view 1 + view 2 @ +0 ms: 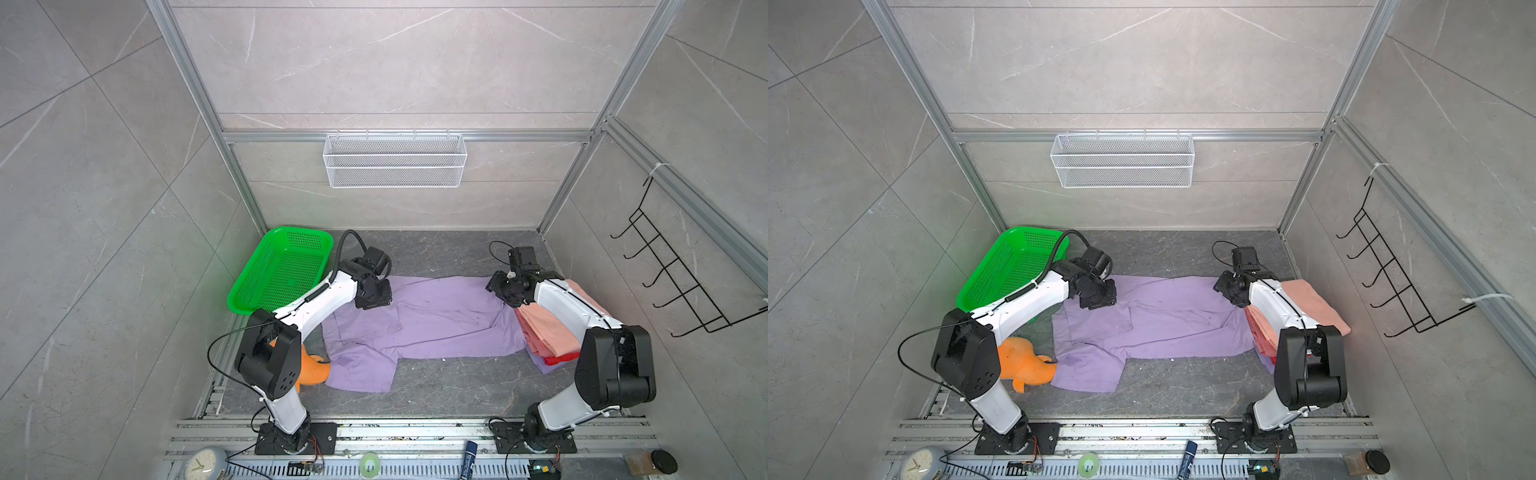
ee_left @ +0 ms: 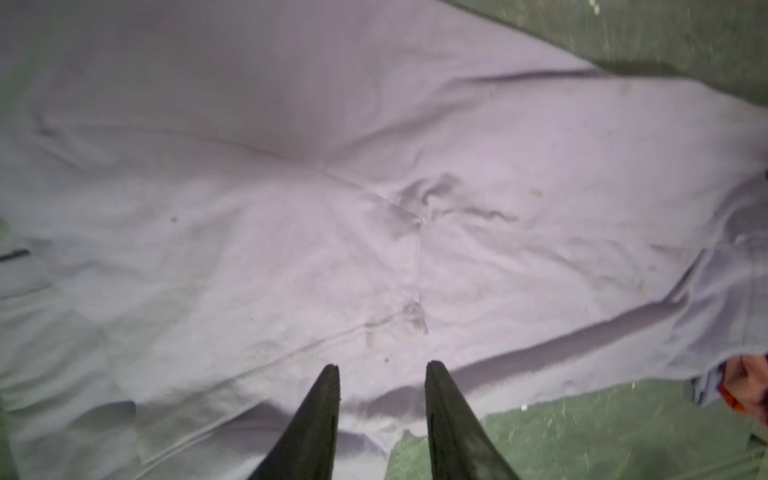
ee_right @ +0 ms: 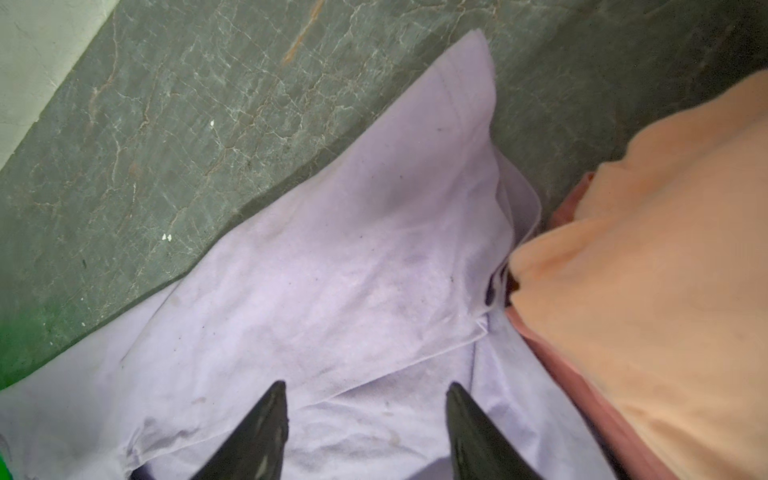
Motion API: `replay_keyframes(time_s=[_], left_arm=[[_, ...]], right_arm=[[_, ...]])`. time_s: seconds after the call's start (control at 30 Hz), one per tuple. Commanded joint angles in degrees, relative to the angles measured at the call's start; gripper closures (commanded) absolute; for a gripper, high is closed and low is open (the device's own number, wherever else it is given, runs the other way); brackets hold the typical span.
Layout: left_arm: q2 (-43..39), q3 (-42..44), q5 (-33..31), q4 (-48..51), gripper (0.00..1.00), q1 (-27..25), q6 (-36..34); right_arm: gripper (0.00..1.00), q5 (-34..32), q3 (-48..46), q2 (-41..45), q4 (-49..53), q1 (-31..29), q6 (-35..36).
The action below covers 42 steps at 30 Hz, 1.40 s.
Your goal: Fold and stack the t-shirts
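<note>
Hemming lilac shirt (image 1: 436, 320): stack (image 1: 544, 328), dolphin (image 1: 313, 370) (basket (image 1: 282, 270) behind); left fingers (image 2: 320, 424), right fingers (image 3: 262, 432) parted, empty.

T-shirt stack (image 1: 548, 332) partly under R arm (image 1: 565, 303); dolphin (image 1: 313, 372) mostly behind L arm (image 1: 270, 353).

green basket (image 1: 278, 272), orange plush (image 1: 1021, 365), wire shelf (image 1: 395, 166)

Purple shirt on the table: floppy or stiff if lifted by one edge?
Likely floppy: the purple t-shirt lies creased, one flap folded over itself. Probably light: thin cloth hugging the table. Pulling may snag the folded stack at its end.
</note>
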<state>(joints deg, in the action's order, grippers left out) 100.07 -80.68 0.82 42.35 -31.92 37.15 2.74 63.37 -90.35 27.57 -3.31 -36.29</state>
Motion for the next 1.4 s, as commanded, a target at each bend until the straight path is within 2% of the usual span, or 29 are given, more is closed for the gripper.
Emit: replay_keyframes(time_s=[0.0, 0.33, 0.57, 0.8, 0.93, 1.03, 1.27, 1.37], left_arm=[[4.66, -2.66, -3.22, 0.96, 0.61, 1.95, -1.03], [15.75, -7.44, -3.03, -1.48, 0.61, 4.71, -1.68], [17.34, -5.52, -0.39, -5.39, 0.57, 6.35, -3.50], [23.84, -9.64, 4.56, -7.59, 0.57, 10.94, -3.90], [29.12, -17.52, 4.81, -7.54, 0.57, 12.31, -4.98], [35.30, -26.78, 5.09, -5.53, 0.57, 13.61, -5.89], [46.89, -47.51, 4.68, -0.54, 0.57, 15.57, -6.84], [48.98, -51.37, 6.18, -1.28, 0.57, 16.43, -6.07]], right_arm=[[0.38, 1.36, 1.31, 0.10, -1.51, -0.74, -0.93], [0.38, -0.92, 3.04, -8.22, -5.27, -4.00, -4.41], [0.38, -1.81, 6.50, -15.90, -5.68, -4.33, -2.65], [0.40, -2.38, 13.05, -25.45, -5.52, -4.34, -7.76], [0.40, -2.74, 21.36, -32.44, -3.12, -4.34, -8.38], [0.40, -2.92, 29.76, -38.73, -1.38, -4.20, -8.01], [0.41, -3.46, 58.67, -55.74, 7.25, -4.18, -6.36], [0.42, -3.69, 69.26, -61.20, 11.09, -4.16, -4.86]])
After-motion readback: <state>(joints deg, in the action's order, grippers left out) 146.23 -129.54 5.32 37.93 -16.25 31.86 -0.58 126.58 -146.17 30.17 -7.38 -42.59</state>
